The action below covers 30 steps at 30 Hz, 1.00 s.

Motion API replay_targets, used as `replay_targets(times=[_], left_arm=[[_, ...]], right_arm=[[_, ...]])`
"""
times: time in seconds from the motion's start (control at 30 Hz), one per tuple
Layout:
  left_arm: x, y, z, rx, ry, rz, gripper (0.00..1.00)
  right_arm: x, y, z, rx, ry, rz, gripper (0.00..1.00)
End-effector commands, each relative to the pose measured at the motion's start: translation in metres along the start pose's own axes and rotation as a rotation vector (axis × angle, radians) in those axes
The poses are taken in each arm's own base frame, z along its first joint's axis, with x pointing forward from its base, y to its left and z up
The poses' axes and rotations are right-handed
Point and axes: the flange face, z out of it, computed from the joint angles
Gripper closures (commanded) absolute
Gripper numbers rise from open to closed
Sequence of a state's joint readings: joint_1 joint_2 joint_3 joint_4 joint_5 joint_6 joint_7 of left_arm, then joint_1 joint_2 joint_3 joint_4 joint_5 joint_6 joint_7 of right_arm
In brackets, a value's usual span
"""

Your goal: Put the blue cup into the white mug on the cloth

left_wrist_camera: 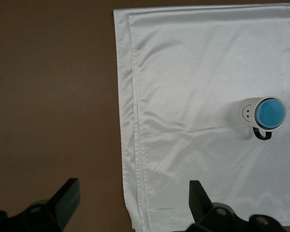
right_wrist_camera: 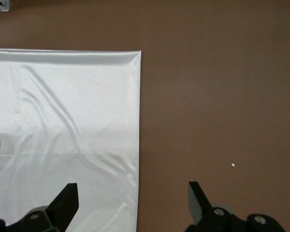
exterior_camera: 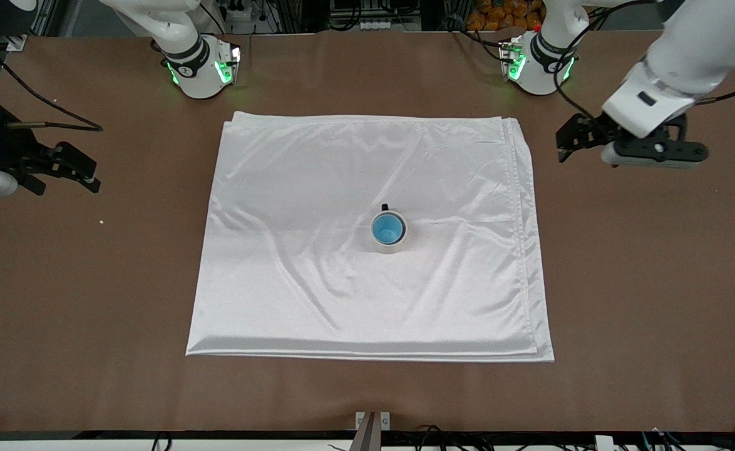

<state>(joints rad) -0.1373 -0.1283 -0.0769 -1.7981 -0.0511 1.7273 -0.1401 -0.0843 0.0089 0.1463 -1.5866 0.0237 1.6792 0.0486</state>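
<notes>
Blue cup (exterior_camera: 387, 228) sits inside white mug (exterior_camera: 389, 232), mid-cloth (exterior_camera: 280, 250); left gripper (exterior_camera: 569, 145) fingers spread, over bare table (exterior_camera: 655, 282) at the left arm's end; right gripper (exterior_camera: 82, 172) fingers spread, over table at the right arm's end.

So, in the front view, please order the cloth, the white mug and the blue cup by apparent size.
1. cloth
2. white mug
3. blue cup, sitting inside the mug, only slightly smaller.
</notes>
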Motion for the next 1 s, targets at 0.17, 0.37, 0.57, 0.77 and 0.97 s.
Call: replay_targets(times=[0.17, 0.37, 0.57, 0.77, 0.97], left_arm=[[0.016, -0.038, -0.031, -0.014, 0.010, -0.047, 0.00], [0.034, -0.051, -0.045, 0.024, -0.025, -0.062, 0.00], [0.040, -0.052, -0.044, 0.028, -0.040, -0.053, 0.00], [0.040, -0.064, -0.045, 0.020, -0.040, -0.039, 0.00], [0.040, -0.072, -0.045, 0.024, -0.036, -0.051, 0.00]], right_arm=[[-0.018, 0.005, 0.001, -0.024, -0.071, -0.010, 0.00], [-0.020, 0.005, 0.003, -0.049, -0.085, -0.017, 0.00], [-0.024, -0.005, 0.008, -0.050, -0.116, -0.032, 0.00], [-0.024, -0.008, 0.008, -0.052, -0.119, -0.038, 0.00], [-0.024, -0.012, 0.008, -0.051, -0.119, -0.046, 0.00]])
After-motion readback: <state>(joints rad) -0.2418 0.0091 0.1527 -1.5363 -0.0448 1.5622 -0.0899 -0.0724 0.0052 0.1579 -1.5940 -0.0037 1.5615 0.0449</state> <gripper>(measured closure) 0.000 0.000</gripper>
